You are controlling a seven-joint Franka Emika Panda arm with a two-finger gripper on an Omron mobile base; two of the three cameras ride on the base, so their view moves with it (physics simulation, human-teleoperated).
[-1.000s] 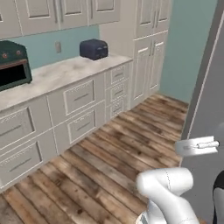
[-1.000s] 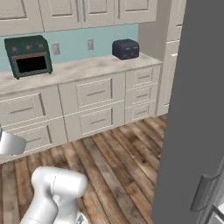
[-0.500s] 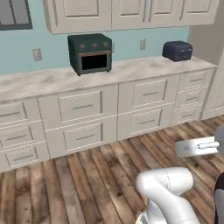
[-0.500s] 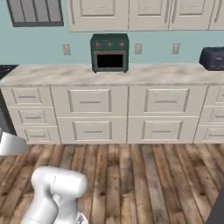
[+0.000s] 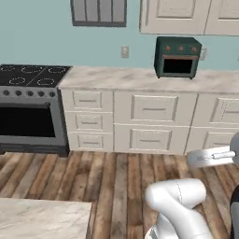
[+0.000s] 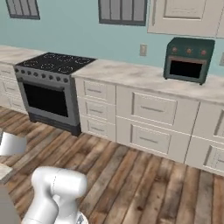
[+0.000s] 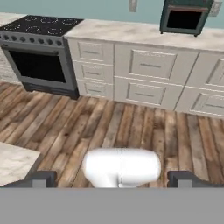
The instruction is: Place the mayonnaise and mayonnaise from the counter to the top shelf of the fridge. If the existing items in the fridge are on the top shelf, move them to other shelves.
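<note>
We look across a wooden floor [image 5: 107, 172] toward a long counter [image 5: 140, 79] that runs along the far wall, over cream drawers [image 6: 148, 109]. On this counter, toward the right, stands a small dark green toaster oven [image 5: 178, 57] with a black window; in the right base view it sits at the right end [image 6: 189, 59] and in the hand view at the upper right [image 7: 184, 16]. To the left of the drawers is a grey stove [image 5: 29, 109] with a black cooktop [image 6: 56, 62] and a dark oven door [image 7: 38, 66]. On the blue wall behind the counter we see a pale socket [image 5: 124, 51], and above it the lower edge of cream wall cabinets [image 5: 186, 16] and a grey window frame [image 5: 99, 11].

A second piece of beige stone worktop [image 5: 44, 218] lies near us at the lower left of the left base view, and its corner shows at the left edge of the hand view [image 7: 13, 162].

In the hand view the gripper [image 7: 111, 179] has its two dark fingers [image 7: 41, 178] standing far apart near the bottom edge, so it is wide and it holds nothing.

We can find no jar with a blue lid on the stretch of counter that we see, and we cannot tell where the two jars or the fridge are.
</note>
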